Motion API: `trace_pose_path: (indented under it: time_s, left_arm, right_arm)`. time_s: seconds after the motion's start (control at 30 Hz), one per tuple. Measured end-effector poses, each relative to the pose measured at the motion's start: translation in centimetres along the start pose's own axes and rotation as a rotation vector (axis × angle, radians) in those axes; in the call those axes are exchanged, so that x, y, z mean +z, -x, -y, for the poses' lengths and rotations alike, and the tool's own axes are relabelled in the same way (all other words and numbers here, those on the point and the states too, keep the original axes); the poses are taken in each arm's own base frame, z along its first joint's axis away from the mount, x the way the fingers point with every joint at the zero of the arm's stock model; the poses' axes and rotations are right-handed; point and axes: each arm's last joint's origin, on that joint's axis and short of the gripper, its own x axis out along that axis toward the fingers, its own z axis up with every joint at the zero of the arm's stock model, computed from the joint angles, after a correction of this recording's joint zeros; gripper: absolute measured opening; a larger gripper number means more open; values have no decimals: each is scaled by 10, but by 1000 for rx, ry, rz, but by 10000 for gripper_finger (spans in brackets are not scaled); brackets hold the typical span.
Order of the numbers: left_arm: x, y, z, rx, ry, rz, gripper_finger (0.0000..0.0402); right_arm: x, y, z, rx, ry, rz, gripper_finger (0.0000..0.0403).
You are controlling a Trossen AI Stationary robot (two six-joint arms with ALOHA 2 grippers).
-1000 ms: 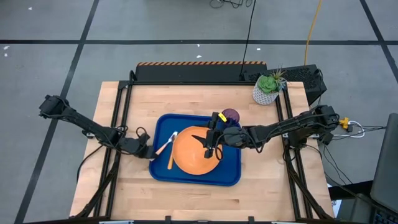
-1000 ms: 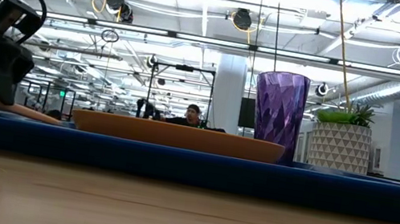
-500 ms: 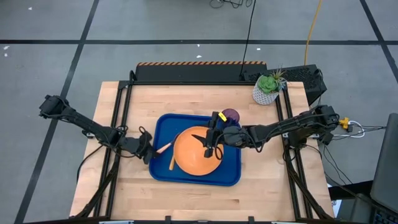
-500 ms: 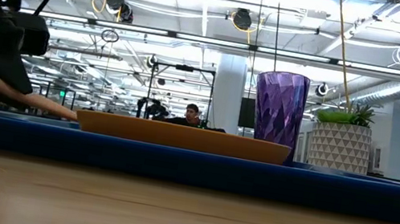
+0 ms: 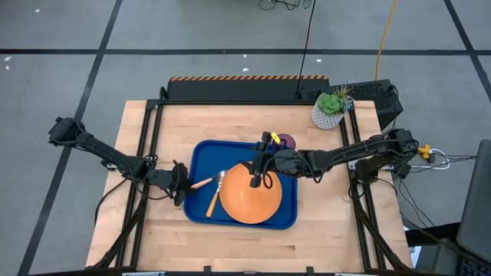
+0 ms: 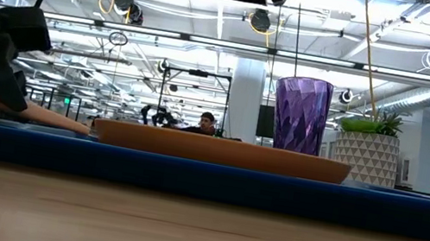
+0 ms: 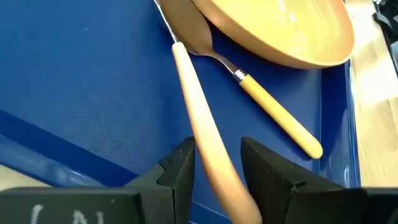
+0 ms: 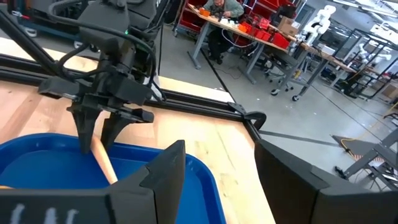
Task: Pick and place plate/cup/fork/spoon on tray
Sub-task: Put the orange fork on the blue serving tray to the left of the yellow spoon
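Fork (image 5: 207, 182) placement is the step judged to be in hand, and it turns on how the slim handle lies to the left gripper (image 5: 181, 190). In the high view the handle runs from the left rim of the blue tray (image 5: 201, 153) rightward and slightly upward, the metal end reaching the left edge of the orange plate (image 5: 249, 201) at the frame's centre. In the left wrist view the handle end is seen between the two dark fingers (image 7: 180, 171), along their reach. It is merely flanked, not gripped. The spoon (image 5: 212, 201) lies just beside it on the tray floor, its handle pointing toward the lower frame edge and its bowl tucked against the plate. The left arm is plainly nearer, so a straight retreat leftward along the handle's axis, out over the worktop (image 5: 153, 230), is judged the cleanest exit. The right gripper (image 5: 255, 182) hangs over the plate's upper-left rim, fingers spread and empty. The purple cup (image 5: 285, 141) stands at the tray's upper right.
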Motion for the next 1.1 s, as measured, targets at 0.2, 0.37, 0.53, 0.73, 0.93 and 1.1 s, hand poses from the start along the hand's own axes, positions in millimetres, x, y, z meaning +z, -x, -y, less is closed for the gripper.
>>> trace_pose_path:
  time_s: [0.2,0.37,0.53,0.73,0.93,1.1]
  left_arm:
    - [1,0,0,5,-6,10,131]
    - [2,0,0,7,-22,25,131]
    - [2,-1,-7,93,37,29,142]
    - [-1,0,-10,118,85,-10,211]
    - [2,0,-9,121,117,37,275]
    - [13,0,-2,84,19,129,285]
  right_arm:
    - [0,0,1,-2,0,-1,185]
    - [0,0,1,-2,0,-1,185]
    - [0,0,1,-2,-19,-1,185]
    - [0,0,1,-2,-23,-1,185]
    - [-2,0,0,3,-18,-19,185]
    - [-5,0,-1,9,-33,-43,185]
